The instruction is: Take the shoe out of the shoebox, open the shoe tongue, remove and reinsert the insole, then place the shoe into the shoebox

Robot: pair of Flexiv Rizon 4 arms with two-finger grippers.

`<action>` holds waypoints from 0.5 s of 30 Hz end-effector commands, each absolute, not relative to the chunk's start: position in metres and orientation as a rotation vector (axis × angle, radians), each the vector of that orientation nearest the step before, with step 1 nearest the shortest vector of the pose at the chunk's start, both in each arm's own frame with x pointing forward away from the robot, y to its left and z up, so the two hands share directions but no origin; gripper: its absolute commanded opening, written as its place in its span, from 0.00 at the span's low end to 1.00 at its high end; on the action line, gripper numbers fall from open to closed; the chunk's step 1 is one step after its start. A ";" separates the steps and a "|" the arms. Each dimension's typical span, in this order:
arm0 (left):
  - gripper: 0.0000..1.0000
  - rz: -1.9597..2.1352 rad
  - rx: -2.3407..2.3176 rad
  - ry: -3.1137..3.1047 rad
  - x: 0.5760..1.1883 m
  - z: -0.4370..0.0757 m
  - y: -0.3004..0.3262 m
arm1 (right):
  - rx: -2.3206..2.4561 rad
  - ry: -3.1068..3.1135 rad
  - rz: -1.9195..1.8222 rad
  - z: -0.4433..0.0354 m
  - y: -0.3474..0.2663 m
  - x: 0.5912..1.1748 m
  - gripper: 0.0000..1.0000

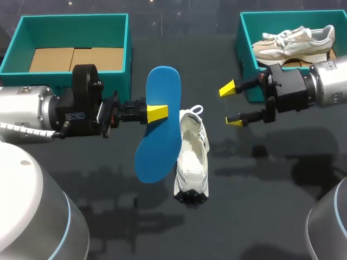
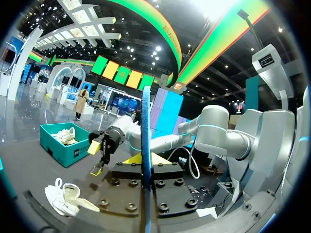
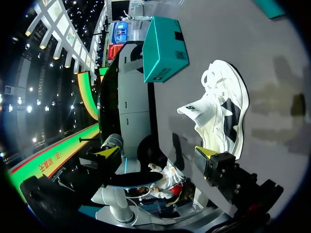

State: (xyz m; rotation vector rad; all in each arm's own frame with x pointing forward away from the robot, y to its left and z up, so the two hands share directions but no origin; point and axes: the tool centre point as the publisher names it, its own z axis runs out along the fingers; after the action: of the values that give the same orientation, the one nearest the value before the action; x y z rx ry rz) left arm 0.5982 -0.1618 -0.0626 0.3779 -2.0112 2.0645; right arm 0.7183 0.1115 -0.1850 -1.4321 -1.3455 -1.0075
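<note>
Worktop [image 1: 260, 206]: dark, matte surface.
White shoe [image 1: 192, 157]: rests near the middle on its sole, opening upward.
Left teal box [image 1: 73, 24]: stands at the far left, well apart from the shoe.
Right teal box [image 1: 245, 54]: stands at the far right.

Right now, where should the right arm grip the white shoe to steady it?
Probably the right side wall of the white shoe, mid-length, from the right: the right gripper hangs open on that side. The shoe sits upright with its mouth wide, so one of the jaws fits inside, one outside, leaving room for the blue insole.
</note>
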 end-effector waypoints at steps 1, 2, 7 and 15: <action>0.00 2.068 0.381 -2.011 0.596 -0.064 -0.163 | -1.449 -1.338 -1.023 -0.185 0.111 0.714 1.00; 0.00 2.068 0.381 -2.011 0.596 -0.064 -0.163 | -1.449 -1.338 -1.023 -0.185 0.111 0.714 1.00; 0.00 2.068 0.381 -2.011 0.596 -0.064 -0.163 | -1.384 -1.294 -1.057 -0.172 0.115 0.714 1.00; 0.00 2.068 0.381 -2.011 0.596 -0.064 -0.163 | -1.340 -1.228 -1.080 -0.146 0.117 0.715 1.00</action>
State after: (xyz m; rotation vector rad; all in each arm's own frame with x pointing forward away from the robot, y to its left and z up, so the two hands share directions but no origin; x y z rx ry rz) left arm 0.5982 -0.1618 -0.0626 0.3779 -2.0112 2.0645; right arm 0.7169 0.1152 -0.1491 -1.3340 -1.2299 -1.0772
